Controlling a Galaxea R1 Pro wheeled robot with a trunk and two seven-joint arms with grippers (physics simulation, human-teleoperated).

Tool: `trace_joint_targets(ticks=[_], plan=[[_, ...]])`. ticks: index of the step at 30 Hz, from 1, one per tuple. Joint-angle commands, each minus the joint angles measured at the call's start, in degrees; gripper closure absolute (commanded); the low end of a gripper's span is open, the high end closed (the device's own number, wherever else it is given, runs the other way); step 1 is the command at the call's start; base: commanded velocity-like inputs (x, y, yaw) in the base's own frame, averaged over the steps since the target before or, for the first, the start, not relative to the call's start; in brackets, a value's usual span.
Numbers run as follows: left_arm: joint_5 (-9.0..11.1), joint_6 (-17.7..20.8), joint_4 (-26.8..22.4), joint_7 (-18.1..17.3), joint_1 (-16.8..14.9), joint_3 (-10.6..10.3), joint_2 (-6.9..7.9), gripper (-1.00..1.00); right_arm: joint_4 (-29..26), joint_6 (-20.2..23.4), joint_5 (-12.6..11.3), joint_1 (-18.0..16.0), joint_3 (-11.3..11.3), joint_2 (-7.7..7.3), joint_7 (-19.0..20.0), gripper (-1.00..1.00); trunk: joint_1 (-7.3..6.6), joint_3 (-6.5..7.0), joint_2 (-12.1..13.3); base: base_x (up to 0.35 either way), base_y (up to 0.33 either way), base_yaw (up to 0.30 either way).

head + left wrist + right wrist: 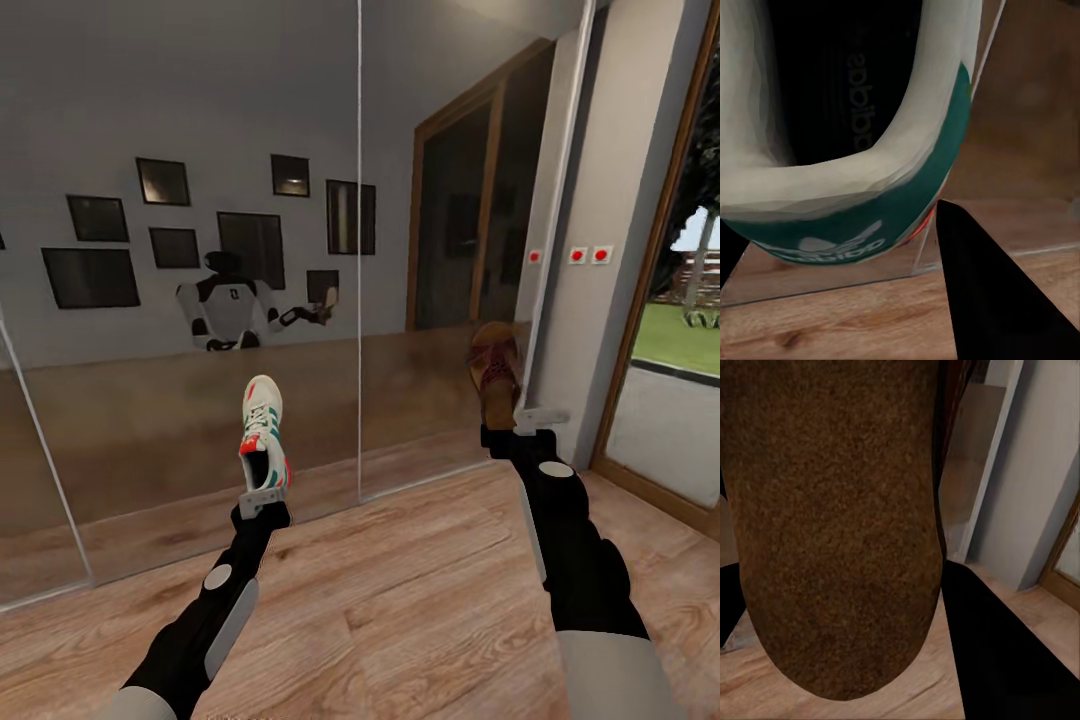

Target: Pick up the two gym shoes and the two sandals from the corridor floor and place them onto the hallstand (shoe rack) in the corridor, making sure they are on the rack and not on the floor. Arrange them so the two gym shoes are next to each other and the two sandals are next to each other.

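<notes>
My left gripper (263, 495) is shut on the heel of a white gym shoe (264, 430) with green stripes and a red-orange heel patch, held toe-up above the corridor floor (400, 590). The left wrist view looks into the shoe's dark-lined opening (862, 195), with one dark finger (997, 292) beside it. My right gripper (528, 422) is shut on a brown sandal (495, 385), also held upright. Its tan footbed (832, 525) is close up in the right wrist view, next to a black finger (1012, 660). The hallstand is out of view.
A mirrored wall (200, 250) stands straight ahead and reflects the robot and framed pictures. To the right are a white pillar (620, 250) with red buttons and a glass door (670, 400) to the outdoors. Wood floor lies open in front of me.
</notes>
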Motion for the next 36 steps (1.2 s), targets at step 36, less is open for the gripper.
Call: trace_joint_targets(ticks=[36], plan=[[0.39,-0.25,0.02,0.32,-0.06,-0.26,0.02,1.00,-0.09,0.31,0.05,-0.03,-0.05,0.03,-0.05,1.00,-0.01,-0.06,-0.03,0.000,0.000,0.296]])
